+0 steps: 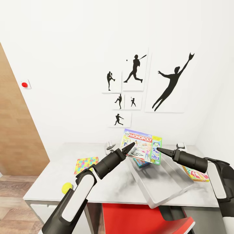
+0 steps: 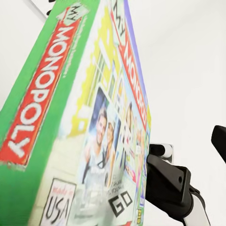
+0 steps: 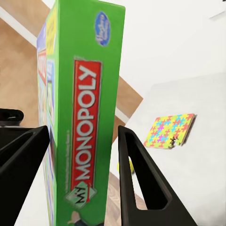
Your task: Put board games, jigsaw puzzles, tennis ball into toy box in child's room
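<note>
fingers [image 3: 141, 183] of the right gripper [image 3: 82, 174] stand on either side of the monopoly box [image 3: 82, 117], one dark finger by each broad face, with a thin gap showing beside the finger on the far face, so i cannot tell whether they truly pinch it. its narrow green edge faces the right wrist camera, with a red banner reading monopoly in white and a small blue oval logo near the end away from the fingers.

from the head camera the monopoly box [image 1: 142, 146] is held up in the air between the two grippers, its printed cover tilted toward the camera, above the far end of the long grey toy box [image 1: 165, 187] on the table [image 1: 58, 182]. the left gripper [image 1: 130, 147] touches the box's left edge, and i cannot tell how its fingers are set. the right gripper [image 1: 159, 150] meets the box's right side.

a blue-sided box [image 1: 140, 162] lies in the toy box just under the raised game. beyond the left arm lie a jigsaw puzzle [image 1: 85, 164] and, near the table's front edge, the tennis ball [image 1: 67, 187]. another bright board game [image 1: 196, 174] lies beside the toy box, under the right arm.
</note>
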{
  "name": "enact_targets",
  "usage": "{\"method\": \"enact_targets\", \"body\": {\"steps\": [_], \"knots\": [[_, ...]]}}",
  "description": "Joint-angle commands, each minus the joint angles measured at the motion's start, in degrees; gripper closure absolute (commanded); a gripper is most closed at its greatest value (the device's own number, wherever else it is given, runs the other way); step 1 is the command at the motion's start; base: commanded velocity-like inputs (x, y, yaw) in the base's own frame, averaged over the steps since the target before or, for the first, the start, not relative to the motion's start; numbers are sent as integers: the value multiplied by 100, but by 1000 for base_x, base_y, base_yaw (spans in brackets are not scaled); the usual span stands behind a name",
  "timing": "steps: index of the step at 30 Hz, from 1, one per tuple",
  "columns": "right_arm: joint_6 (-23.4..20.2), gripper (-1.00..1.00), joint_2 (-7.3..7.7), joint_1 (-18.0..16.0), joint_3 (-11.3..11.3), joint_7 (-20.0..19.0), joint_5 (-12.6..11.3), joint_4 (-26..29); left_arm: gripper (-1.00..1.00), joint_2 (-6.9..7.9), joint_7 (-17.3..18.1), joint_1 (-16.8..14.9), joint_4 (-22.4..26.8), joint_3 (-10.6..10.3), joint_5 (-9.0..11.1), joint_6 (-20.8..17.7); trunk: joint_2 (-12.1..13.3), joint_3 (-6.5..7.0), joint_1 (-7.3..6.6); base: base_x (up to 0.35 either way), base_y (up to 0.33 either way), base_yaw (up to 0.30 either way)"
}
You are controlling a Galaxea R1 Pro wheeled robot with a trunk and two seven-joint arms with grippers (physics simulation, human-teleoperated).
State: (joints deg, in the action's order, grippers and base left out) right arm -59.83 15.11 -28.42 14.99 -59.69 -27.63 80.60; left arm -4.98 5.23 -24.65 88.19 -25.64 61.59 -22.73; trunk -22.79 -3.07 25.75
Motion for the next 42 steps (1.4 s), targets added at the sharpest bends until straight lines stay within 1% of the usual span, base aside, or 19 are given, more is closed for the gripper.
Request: {"method": "enact_targets", "body": {"steps": [1, 18, 23, 29, 32, 33, 36, 37, 39, 41, 42], "knots": [[-17, 100, 0, -6, 4, -25, 21, 0, -100, -2, 4, -5, 0, 6, 38, -30, -13, -13, 4, 0, 0, 0], [-17, 100, 16, -6, 7, -28, 9, 0, -100, 16, -30, -11, -78, 9, 23, -30, -13, -13, 4, 0, 0, 0], [-17, 100, 49, -7, 14, -37, -7, 0, -100, 68, -26, -8, -239, 65, 23, -30, -13, -13, 4, 0, 0, 0], [-17, 100, 79, -12, 35, -40, -11, 4, -100, 138, -23, -6, -307, 99, 26, -30, -13, -13, 4, 0, 0, 0], [-17, 100, 111, -13, 121, -41, -13, 6, -100, 201, -40, -4, -332, 137, 27, -30, -13, -13, 4, 0, 0, 0], [-17, 100, 111, -13, 121, -41, -13, 6, -100, 201, -40, -4, -332, 137, 27, -30, -13, -13, 4, 0, 0, 0], [-17, 100, 133, -15, 285, -42, -14, 6, -100, 311, -60, 12, -349, 263, 29, -30, -13, -13, 4, 0, 0, 0], [-17, 100, 133, -15, 285, -42, -14, 6, -100, 311, -60, 12, -349, 263, 29, -30, -13, -13, 4, 0, 0, 0], [-17, 100, 151, -18, 410, -42, -11, 5, -100, 385, -69, 64, -358, 389, 32, -30, -13, -13, 4, 0, 0, 0], [-17, 100, 217, -23, 528, -42, -6, -5, -100, 438, -72, 144, -366, 554, 34, -30, -13, -13, 4, 0, 0, 0], [-17, 100, 217, -23, 528, -42, -6, -5, -100, 438, -72, 144, -366, 554, 34, -30, -13, -13, 4, 0, 0, 0]]}}
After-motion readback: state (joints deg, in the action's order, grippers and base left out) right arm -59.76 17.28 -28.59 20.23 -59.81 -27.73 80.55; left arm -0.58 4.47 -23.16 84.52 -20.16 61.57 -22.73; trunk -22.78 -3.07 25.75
